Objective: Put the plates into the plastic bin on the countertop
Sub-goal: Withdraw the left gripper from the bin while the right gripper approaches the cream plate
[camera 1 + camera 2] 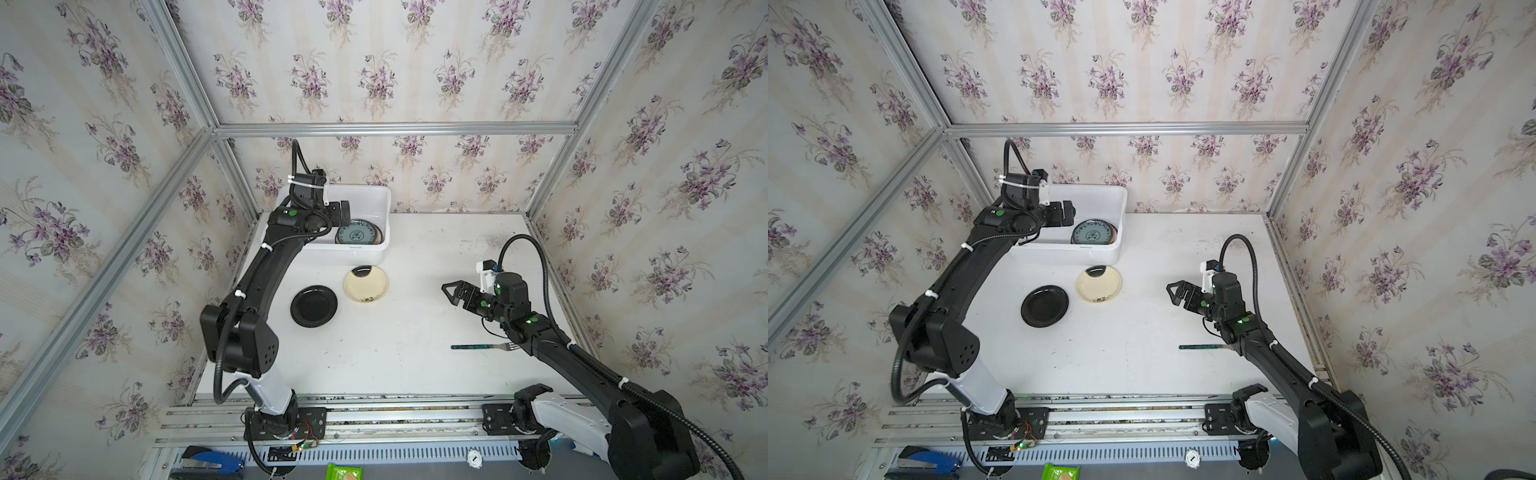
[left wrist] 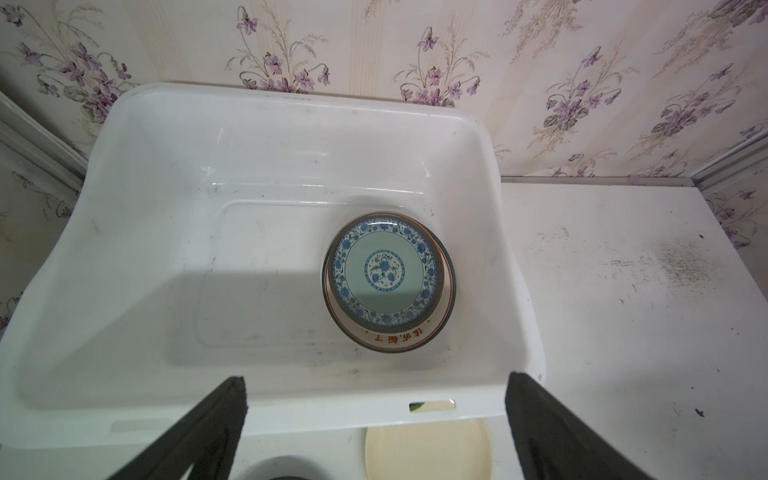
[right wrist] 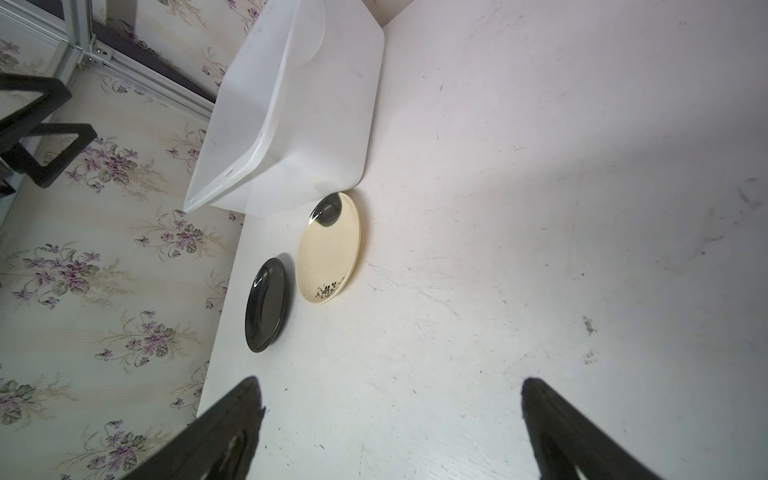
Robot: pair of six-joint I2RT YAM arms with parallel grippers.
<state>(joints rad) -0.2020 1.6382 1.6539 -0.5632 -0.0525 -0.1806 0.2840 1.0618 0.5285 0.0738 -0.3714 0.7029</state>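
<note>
A fork (image 1: 482,346) lies near right on the desk (image 1: 395,332), and just beyond it the right fingers (image 3: 557,432) hang wide apart and empty. Mid-desk a black plate (image 1: 313,306) and, slightly farther, a cream plate (image 1: 365,284) lie flat, the cream one just beside the near wall of the bin (image 1: 357,251). The bin, far left, holds stacked plates (image 2: 395,337) at its right end, a blue-patterned plate (image 1: 356,233) on top, with the left fingers (image 2: 540,415) spread empty above it.
</note>
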